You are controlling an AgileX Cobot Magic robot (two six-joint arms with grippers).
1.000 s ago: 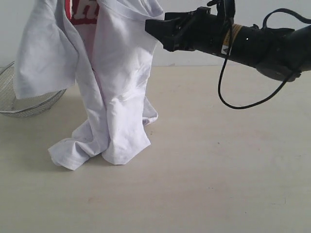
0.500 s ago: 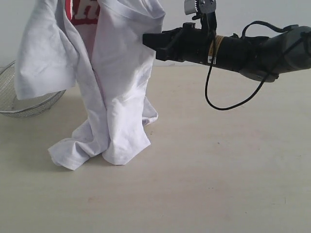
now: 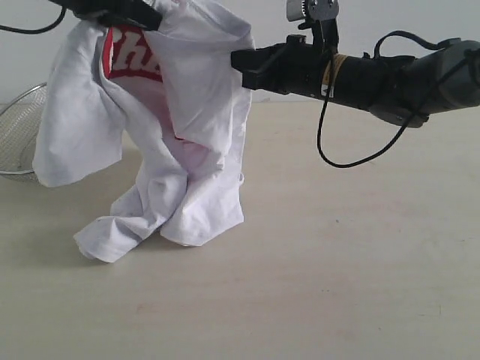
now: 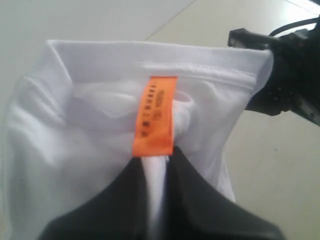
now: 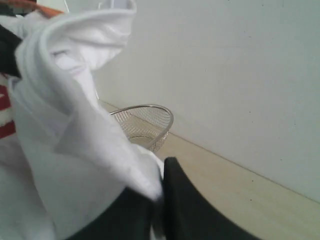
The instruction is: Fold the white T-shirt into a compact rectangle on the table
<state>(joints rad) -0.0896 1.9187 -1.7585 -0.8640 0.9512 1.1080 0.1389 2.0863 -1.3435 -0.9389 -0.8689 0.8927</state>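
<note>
White T-shirt [image 3: 202, 112] hangs upright between both arms — left gripper [image 4: 156, 164] clamped at the collar, right gripper [image 3: 241, 60] pinching its edge alongside — hem crumpled on the table [image 3: 360, 262] below.

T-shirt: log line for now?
white T-shirt: hanging, hem bunched on table | left gripper: shut on collar by orange tag | right gripper: shut on shirt edge

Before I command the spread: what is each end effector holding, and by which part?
Both hold the white T-shirt: left end effector pinches the collar under the orange tag; right end effector grips an upper edge nearby.
</note>
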